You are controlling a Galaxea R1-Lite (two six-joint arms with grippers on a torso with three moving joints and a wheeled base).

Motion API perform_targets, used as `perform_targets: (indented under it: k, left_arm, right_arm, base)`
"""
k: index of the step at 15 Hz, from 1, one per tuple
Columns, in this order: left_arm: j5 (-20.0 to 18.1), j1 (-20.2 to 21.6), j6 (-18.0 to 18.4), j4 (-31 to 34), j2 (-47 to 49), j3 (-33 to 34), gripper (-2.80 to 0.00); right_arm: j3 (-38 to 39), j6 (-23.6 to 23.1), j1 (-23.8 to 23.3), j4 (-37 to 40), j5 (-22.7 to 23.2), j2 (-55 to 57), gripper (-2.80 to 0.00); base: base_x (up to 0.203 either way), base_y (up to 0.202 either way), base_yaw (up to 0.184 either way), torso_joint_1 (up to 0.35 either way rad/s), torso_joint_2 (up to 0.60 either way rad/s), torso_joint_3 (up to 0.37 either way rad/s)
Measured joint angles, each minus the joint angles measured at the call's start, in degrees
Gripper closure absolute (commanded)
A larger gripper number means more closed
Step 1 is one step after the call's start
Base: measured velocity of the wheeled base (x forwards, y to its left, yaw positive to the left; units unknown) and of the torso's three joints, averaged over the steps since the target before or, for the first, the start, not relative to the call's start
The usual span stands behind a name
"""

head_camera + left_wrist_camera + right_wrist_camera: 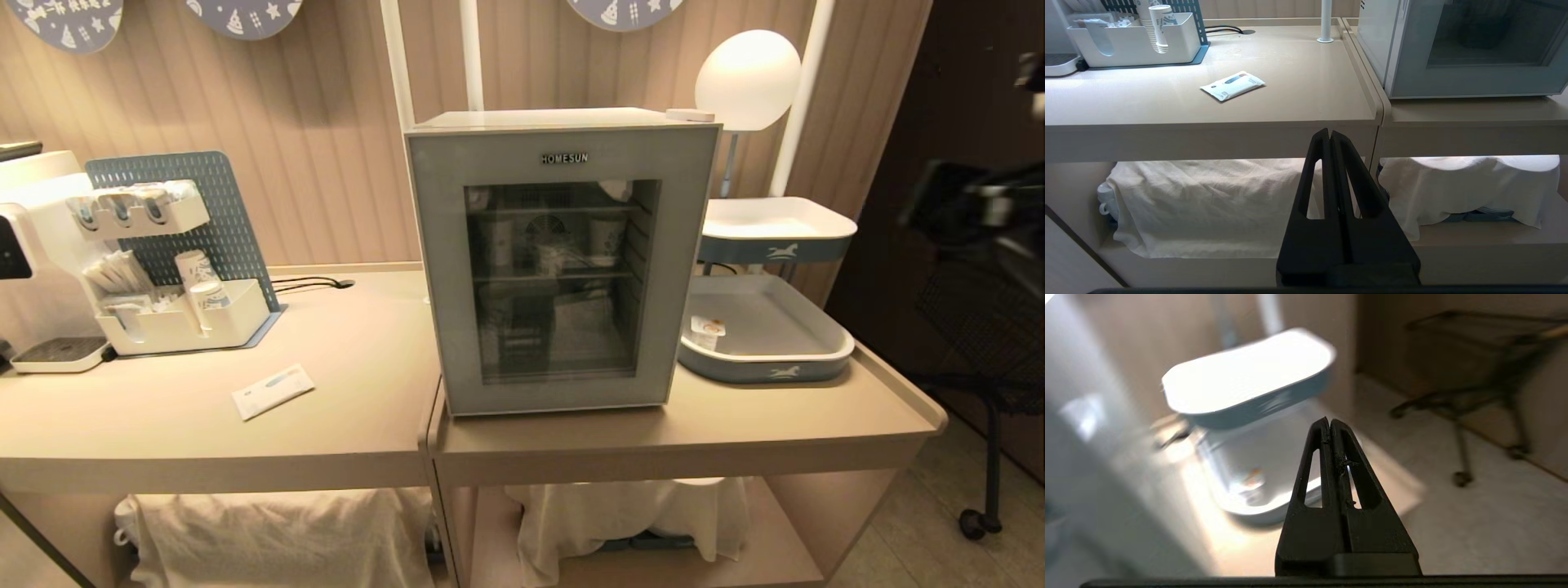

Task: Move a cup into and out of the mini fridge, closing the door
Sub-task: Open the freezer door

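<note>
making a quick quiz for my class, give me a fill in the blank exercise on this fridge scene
1. The door of the mini fridge is ____.
2. The brand lettered across the top of the door reads ____.
3. The tub with the orange mark on its lid sits in the ____ of the two trays, the one on the counter.
4. The fingers of the left end effector are ____.

Missing words: closed; HOMESUN; lower; shut
</note>
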Motion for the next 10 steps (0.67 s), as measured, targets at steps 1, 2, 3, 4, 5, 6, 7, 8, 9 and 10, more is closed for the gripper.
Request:
perform_targets:
  k: [1, 2, 3, 4, 5, 6, 7, 8, 9, 10]
  left_arm:
    - [0.02, -0.01, -0.01, 0.00, 0.00, 0.00, 0.00]
    - [0.03, -0.01, -0.01, 0.00, 0.00, 0.00, 0.00]
    - [0.02, -0.01, 0.01, 0.00, 0.00, 0.00, 0.00]
    - [0.02, 0.03, -0.03, 0.00, 0.00, 0.00, 0.00]
    - [0.02, 0.01, -0.03, 0.00, 0.00, 0.00, 0.00]
    - [0.02, -0.06, -0.03, 0.00, 0.00, 0.00, 0.00]
    - [0.02, -0.04, -0.03, 0.00, 0.00, 0.00, 0.00]
    - [0.02, 0.03, -0.03, 0.00, 0.00, 0.00, 0.00]
    - [0.02, 0.00, -0.01, -0.01, 0.00, 0.00, 0.00]
    - [0.02, -0.06, -0.01, -0.02, 0.00, 0.00, 0.00]
  right_arm:
    - [3.22, -0.90, -2.24, 0.75, -1.31, -6.43, 0.00]
    - [6.23, -1.78, -4.97, 1.93, -2.30, -12.87, 0.00]
    - [9.29, -2.68, -8.07, 3.35, -3.05, -19.76, 0.00]
    - [12.05, -3.54, -10.48, 4.64, -3.36, -25.73, 0.00]
    - [15.30, -4.24, -12.58, 5.98, -3.17, -32.07, 0.00]
    - [18.74, -4.89, -14.17, 7.35, -2.63, -38.32, 0.00]
    - [22.02, -5.56, -15.29, 8.80, -2.01, -44.04, 0.00]
    - [25.44, -6.30, -16.31, 10.58, -1.40, -50.11, 0.00]
    - [28.57, -6.83, -16.95, 12.48, -0.47, -55.96, 0.00]
    - [31.50, -7.18, -17.34, 14.16, 1.63, -61.49, 0.00]
  base:
    - [0.000, 0.000, 0.000, 0.000, 0.00, 0.000]
    - [0.000, 0.000, 0.000, 0.000, 0.00, 0.000]
    - [0.000, 0.000, 0.000, 0.000, 0.00, 0.000]
    - [0.000, 0.000, 0.000, 0.000, 0.00, 0.000]
    - [0.000, 0.000, 0.000, 0.000, 0.00, 0.000]
    - [0.000, 0.000, 0.000, 0.000, 0.00, 0.000]
    - [0.000, 0.000, 0.000, 0.000, 0.00, 0.000]
    - [0.000, 0.000, 0.000, 0.000, 0.00, 0.000]
    - [0.000, 0.000, 0.000, 0.000, 0.00, 0.000]
    - [0.000, 0.000, 0.000, 0.000, 0.00, 0.000]
